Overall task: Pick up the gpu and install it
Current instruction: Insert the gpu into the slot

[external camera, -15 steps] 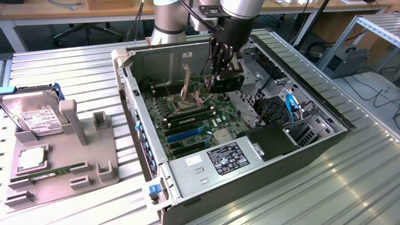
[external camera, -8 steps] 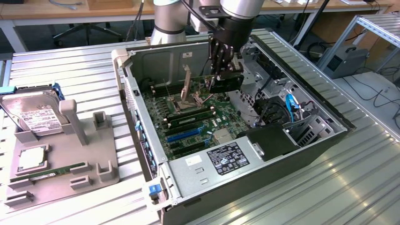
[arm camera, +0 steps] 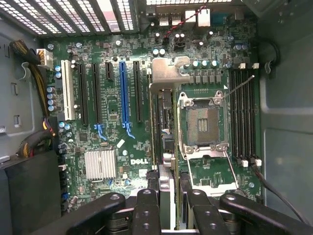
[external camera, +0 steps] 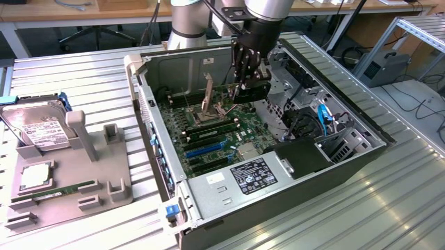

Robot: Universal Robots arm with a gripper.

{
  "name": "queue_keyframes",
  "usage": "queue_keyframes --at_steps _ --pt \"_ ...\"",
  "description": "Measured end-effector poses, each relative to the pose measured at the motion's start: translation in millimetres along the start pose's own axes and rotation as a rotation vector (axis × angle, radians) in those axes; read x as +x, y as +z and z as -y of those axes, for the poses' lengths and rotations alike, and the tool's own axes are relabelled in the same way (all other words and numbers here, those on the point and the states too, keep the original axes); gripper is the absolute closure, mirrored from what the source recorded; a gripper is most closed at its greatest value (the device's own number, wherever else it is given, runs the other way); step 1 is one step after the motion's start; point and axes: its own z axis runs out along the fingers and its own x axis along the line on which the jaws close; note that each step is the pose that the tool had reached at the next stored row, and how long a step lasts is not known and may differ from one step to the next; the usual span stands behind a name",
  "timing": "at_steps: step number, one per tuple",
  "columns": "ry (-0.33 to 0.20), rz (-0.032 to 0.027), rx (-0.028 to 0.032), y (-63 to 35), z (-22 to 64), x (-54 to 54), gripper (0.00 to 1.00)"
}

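The end effector [external camera: 245, 78] is inside the open metal computer case [external camera: 181, 62], above the green motherboard [external camera: 222, 130]. Its black fingers [arm camera: 146, 210] are closed narrowly on the gpu [external camera: 256, 92], a thin, flat, black card held on edge.

In the wrist view the gpu [arm camera: 164, 142] appears edge-on. It runs from the end effector [arm camera: 168, 205] to its bent silver bracket [arm camera: 166, 73]. The card lies between the long black expansion slots, one of them blue [arm camera: 123, 93], and the square CPU socket [arm camera: 203, 125] with its metal frame. It cannot be told whether the card touches the motherboard.

The case rests on a ribbed metal tabletop [external camera: 83, 73]. At the exterior view's left, a grey moulded fixture [external camera: 76, 182] carries a silver hard drive [external camera: 38, 130] with a white label, leaning in its holder.
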Motion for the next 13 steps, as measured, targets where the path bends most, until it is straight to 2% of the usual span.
queue_keyframes --at_steps 6,13 --pt "0.000 -0.0002 0.0000 0.1 -1.5 0.1 0.73" --pt "0.000 0.0000 0.0000 0.5 -7.0 1.6 0.73"
